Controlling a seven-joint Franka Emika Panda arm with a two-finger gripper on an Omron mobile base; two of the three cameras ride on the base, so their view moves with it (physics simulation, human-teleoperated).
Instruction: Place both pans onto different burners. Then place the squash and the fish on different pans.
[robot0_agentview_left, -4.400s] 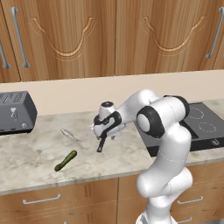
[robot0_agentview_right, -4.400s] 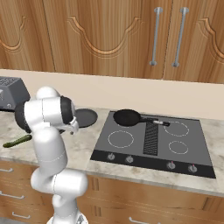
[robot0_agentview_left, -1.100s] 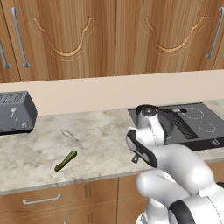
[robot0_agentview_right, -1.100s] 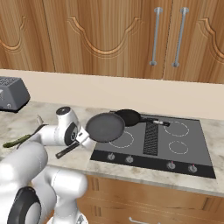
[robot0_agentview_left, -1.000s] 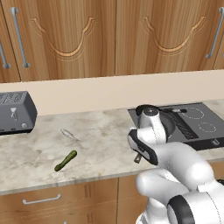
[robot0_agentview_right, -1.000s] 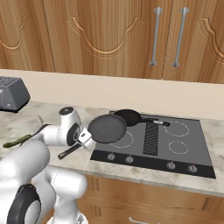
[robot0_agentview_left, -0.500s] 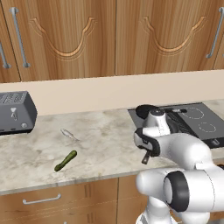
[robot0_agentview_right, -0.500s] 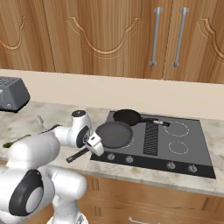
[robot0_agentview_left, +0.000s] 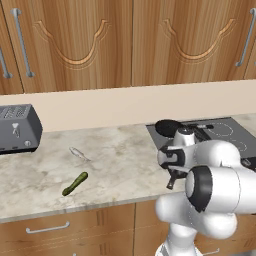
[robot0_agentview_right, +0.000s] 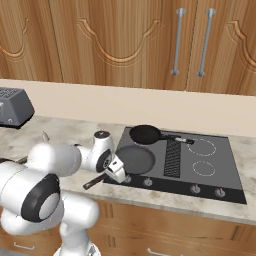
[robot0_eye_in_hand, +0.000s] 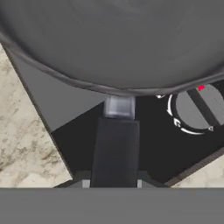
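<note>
Pincer (robot0_agentview_right: 116, 171) pressed together on the black handle of the wider pan (robot0_agentview_right: 135, 159), left of centre in the right base view, handle end poking out toward lower left. Same pan seen in the hand view as a wide grey disc (robot0_eye_in_hand: 122, 39) across the top of the frame, handle (robot0_eye_in_hand: 114, 151) running down to the bottom centre between the fingertips. Pan over the front left corner of the dark cooktop (robot0_agentview_right: 220, 170); whether resting on the glass or held just above, cannot tell. One round control knob (robot0_eye_in_hand: 197, 107) with a white ring and a red mark at right of the hand view, just below the pan's rim. Smaller pan (robot0_agentview_right: 145, 133) just behind, at centre of the right base view, on the rear left burner, long handle pointing right across the ribbed vent strip (robot0_agentview_right: 172, 151). Two ring burners (robot0_agentview_right: 205, 146) bare at right of the cooktop. In the left base view, squash (robot0_agentview_left: 75, 183) at lower left on the marble tabletop (robot0_agentview_left: 115, 160), fish (robot0_agentview_left: 77, 153) just above it, apart from it. Toaster (robot0_agentview_left: 19, 128) at far left.
</note>
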